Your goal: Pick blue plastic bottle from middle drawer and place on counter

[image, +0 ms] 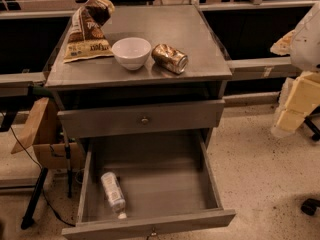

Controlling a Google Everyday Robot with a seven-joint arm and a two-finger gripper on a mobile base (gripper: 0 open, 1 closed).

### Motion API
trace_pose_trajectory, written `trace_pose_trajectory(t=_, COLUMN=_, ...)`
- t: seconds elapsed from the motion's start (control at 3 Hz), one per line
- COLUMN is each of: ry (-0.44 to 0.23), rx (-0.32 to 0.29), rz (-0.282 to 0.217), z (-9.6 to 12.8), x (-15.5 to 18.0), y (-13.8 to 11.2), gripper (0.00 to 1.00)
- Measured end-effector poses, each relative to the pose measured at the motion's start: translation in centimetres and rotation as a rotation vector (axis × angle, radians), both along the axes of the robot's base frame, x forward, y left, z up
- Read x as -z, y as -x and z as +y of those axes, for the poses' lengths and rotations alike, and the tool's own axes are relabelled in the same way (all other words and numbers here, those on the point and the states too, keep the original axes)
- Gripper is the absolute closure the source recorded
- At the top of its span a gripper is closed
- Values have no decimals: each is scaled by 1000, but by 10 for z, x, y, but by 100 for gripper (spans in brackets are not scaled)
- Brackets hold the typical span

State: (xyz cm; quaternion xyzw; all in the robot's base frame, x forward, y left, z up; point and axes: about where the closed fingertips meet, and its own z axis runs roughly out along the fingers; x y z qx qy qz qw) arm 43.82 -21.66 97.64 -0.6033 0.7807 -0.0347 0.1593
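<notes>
The blue plastic bottle [113,193] is a small clear bottle with a white cap. It lies on its side in the front left of the open middle drawer [165,184], cap toward the drawer front. The counter [170,29] is the steel top of the cabinet above. My gripper [296,106] shows as pale yellow blocks under the white arm at the right edge. It is beside the cabinet, far from the bottle, and holds nothing that I can see.
On the counter stand a chip bag [87,29], a white bowl [131,51] and a crushed can [170,58]. The upper drawer [145,119] is shut. A cardboard box [42,134] on a stand sits left of the cabinet.
</notes>
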Motion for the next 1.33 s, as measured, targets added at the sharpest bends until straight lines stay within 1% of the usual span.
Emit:
trace_pose_trajectory(t=0.33, ry=0, rx=0, rz=0, z=0, x=0, y=0, gripper=0)
trace_pose_trajectory(t=0.67, ry=-36, rx=18, rz=14, z=32, x=16, y=7, gripper=0)
trace_pose_trajectory(t=1.0, ry=-153, rx=48, rz=37, z=128, x=52, y=28, gripper=0)
trace_pose_trajectory(t=1.33, ry=-238, rx=56, rz=147, z=220, x=124, y=43, gripper=0)
